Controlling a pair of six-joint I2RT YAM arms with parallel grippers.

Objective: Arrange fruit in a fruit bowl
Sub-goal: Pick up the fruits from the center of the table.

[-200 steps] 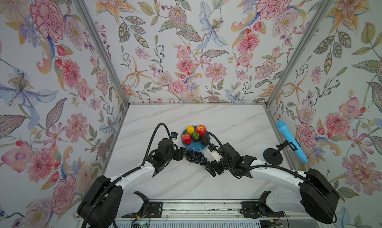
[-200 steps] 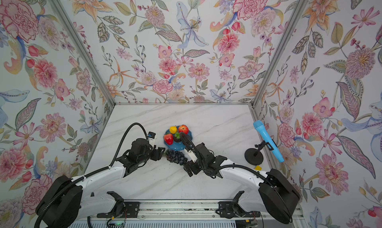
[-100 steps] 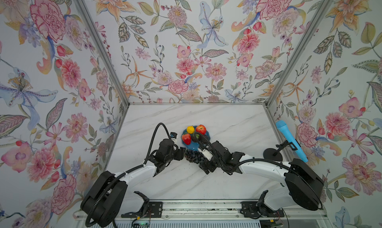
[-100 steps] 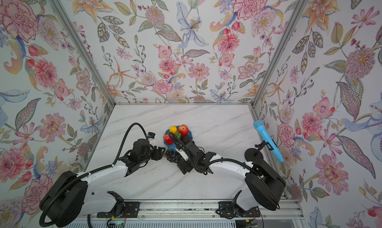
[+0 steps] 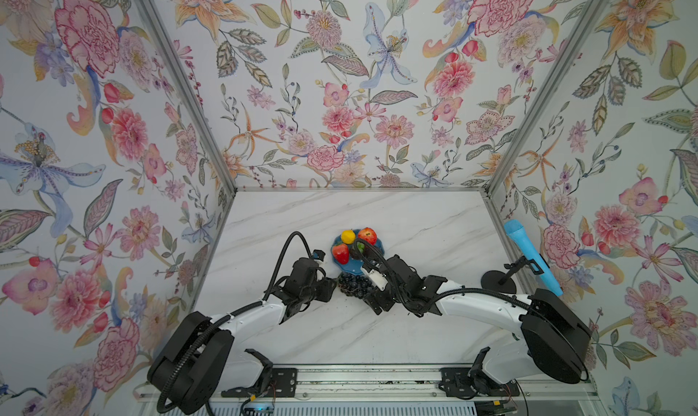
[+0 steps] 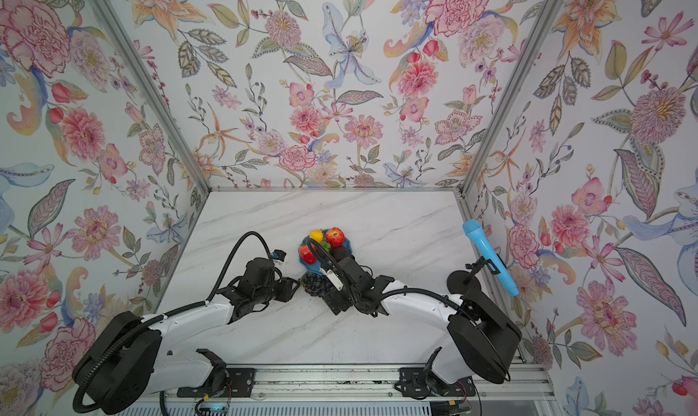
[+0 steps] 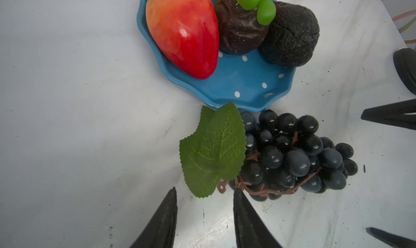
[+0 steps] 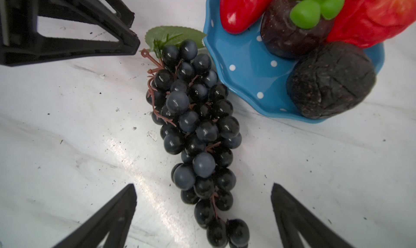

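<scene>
The left gripper has its jaws moderately apart and holds nothing. The brown plastic stem and the lower edge of the green leaf lie just at its fingertips. The right gripper has its jaws wide and empty, straddling the narrow half of the grape bunch with no visible contact.

**Position.** The bunch lies on the marble tabletop, outside the fruit bowl, with its broad end and leaf against the near scalloped rim. In both top views it sits between the two grippers. The bowl holds the strawberry, the round dark brown-purple fruit with its green calyx, the avocado, the apple and the small yellow fruit.

**Orientation.** The long axis lies flat on the table and runs roughly along the bowl's near rim. The stem-and-leaf end points toward the left gripper. The tapered tip points toward the right gripper and passes between its fingers.

**Handling (judged).**
- The bunch is probably light moulded plastic and not fragile.
- The glossy round berries give the jaws a lumpy, slippery surface.
- The thin stems suggest the cluster will flex, and will sag from whichever end is lifted.
- The stem is a compact place to pinch but is thin and could slip or twist.
- A grip across the broad upper half, with fingers seated between berries, looks more secure.
- The free patch of dish at the near rim is small, so the bunch may have to rest partly on the other fruit.
</scene>
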